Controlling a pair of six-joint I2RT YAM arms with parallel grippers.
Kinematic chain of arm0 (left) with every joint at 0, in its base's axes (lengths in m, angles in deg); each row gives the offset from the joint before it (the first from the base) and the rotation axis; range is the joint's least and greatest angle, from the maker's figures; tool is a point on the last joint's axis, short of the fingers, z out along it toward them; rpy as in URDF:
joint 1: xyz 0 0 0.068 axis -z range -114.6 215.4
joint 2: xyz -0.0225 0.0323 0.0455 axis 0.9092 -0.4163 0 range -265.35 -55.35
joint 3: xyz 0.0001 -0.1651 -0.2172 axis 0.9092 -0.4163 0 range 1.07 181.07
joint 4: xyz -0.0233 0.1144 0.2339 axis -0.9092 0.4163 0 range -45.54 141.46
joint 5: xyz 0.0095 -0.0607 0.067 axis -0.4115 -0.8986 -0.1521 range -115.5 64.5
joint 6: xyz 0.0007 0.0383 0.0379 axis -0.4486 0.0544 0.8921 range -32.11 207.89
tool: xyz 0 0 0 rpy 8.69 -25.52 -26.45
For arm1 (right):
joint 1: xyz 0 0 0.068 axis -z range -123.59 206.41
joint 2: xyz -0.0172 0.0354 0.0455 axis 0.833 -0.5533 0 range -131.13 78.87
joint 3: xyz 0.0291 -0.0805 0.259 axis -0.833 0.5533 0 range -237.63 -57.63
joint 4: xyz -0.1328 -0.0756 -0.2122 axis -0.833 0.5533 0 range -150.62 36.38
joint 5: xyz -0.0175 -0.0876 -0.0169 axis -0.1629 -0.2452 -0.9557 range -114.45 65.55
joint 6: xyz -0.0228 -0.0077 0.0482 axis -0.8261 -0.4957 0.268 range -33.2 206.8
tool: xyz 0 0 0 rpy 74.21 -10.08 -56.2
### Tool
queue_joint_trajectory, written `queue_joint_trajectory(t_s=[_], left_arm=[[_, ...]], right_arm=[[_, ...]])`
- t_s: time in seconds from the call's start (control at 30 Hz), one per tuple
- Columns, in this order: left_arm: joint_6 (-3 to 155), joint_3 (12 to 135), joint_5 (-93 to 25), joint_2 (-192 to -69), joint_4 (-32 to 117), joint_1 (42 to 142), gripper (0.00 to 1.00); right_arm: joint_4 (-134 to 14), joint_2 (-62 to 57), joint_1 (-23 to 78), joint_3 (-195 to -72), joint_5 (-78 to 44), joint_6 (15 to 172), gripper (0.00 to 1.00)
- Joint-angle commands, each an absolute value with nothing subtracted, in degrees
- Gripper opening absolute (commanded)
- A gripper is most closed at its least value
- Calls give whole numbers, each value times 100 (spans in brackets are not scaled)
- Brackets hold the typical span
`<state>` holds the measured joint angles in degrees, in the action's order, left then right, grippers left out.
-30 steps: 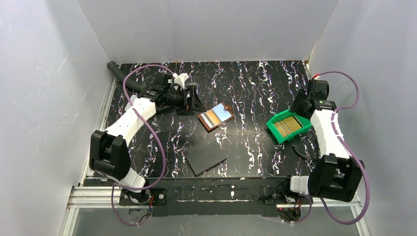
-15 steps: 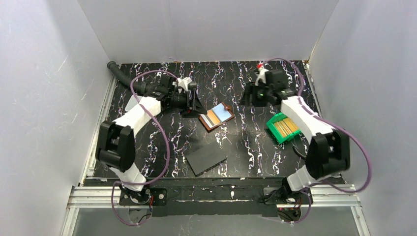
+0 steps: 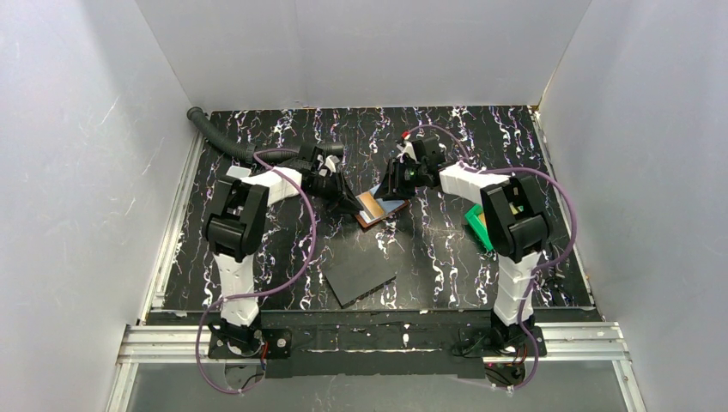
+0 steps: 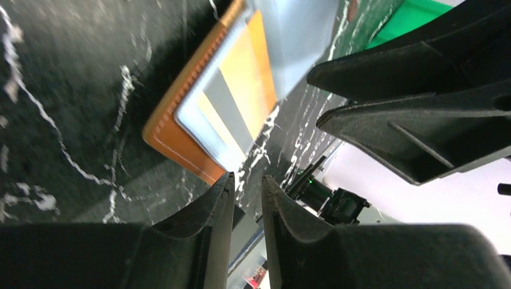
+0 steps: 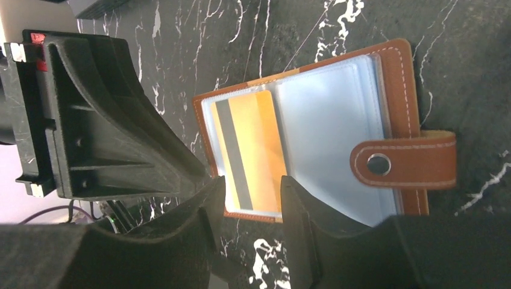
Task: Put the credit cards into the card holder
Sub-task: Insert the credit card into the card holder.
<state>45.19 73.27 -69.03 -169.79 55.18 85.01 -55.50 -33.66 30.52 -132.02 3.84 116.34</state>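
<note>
No readable text is showing anywhere. The orange credit card (image 5: 265, 138) in the card holder (image 5: 398, 78) is possibly carrying print, blurring beyond reading.

Left arm (image 3: 283, 180) and right arm (image 3: 464, 178) flank the open card holder (image 3: 379, 207) (dark slab (image 3: 360, 276) nearer).

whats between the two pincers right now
The open card holder, with an orange credit card in its clear sleeve, lies between the left pincer and the right pincer. The top external view shows it best.
</note>
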Motion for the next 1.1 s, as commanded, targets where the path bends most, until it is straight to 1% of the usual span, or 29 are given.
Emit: queue_joint_trajectory(t_s=[0.0,0.07,0.3,0.43,0.53,0.83,1.07], left_arm=[[4572,7668,-6707,-17200,5721,8523,19],[4643,7671,-6633,-17289,5823,8518,16],[4956,7746,-6312,-17501,6232,8509,13],[5029,7812,-6267,-17572,6375,8500,7],[5055,7809,-6211,-17576,6418,8504,6],[5088,7907,-6180,-17710,6537,8500,5],[5089,7945,-6167,-17753,6562,8500,3]], right_arm=[[-6009,-3565,3074,-13611,750,11801,47],[-6009,-3673,3076,-13676,772,11788,45],[-6009,-3938,3074,-13741,754,11718,44],[-6009,-4068,3074,-13777,800,11756,40],[-6009,-4115,3074,-13756,820,11750,37],[-6009,-4092,3053,-13505,866,11751,34],[-6422,-4074,2985,-13374,1067,11977,32]])
